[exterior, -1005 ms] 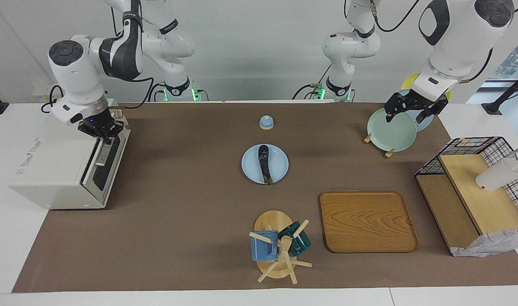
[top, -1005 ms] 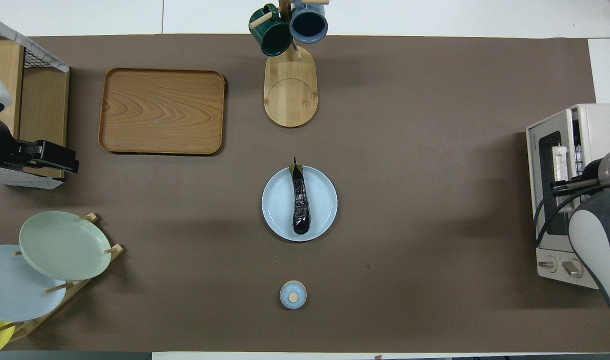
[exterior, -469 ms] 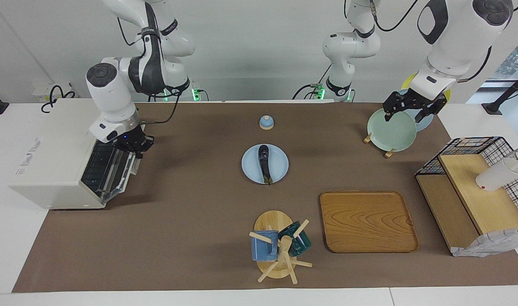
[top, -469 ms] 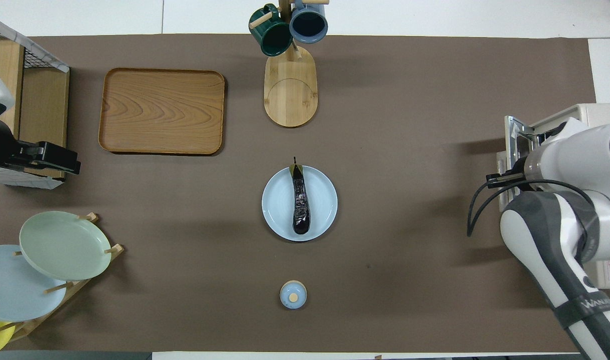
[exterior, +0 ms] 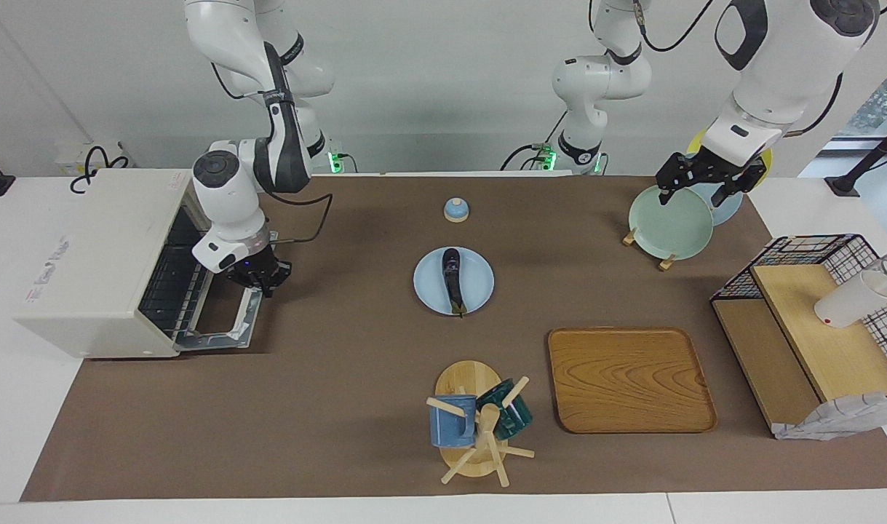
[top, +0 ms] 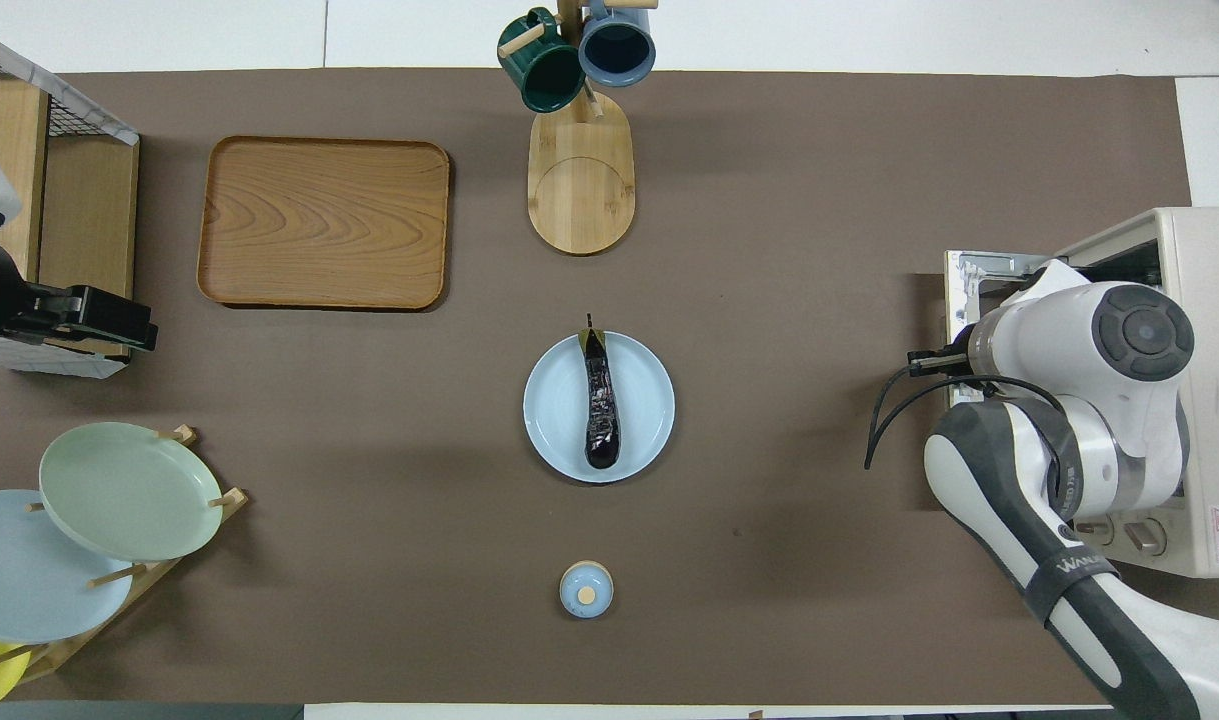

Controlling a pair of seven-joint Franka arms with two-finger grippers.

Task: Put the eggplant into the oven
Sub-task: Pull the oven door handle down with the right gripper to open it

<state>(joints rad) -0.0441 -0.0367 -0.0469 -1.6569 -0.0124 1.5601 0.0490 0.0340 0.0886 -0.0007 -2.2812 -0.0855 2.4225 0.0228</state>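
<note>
Eggplant [exterior: 452,281] (glossy dark purple) lies flat on plate [exterior: 479,280], mid-table; cream oven [exterior: 86,262] stands, door lowered open.

Glossy eggplant [exterior: 452,280], wooden tray [exterior: 630,379]

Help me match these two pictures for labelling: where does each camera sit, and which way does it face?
Facing view: high across the table, looking at both arms; shut right gripper on the cream-white toaster oven's lowered door, open left gripper over the plate rack.
Overhead view: above the robots' end, looking down; right arm over the oven door.
Shared: slender dark purple eggplant on the pale blue plate.
</note>
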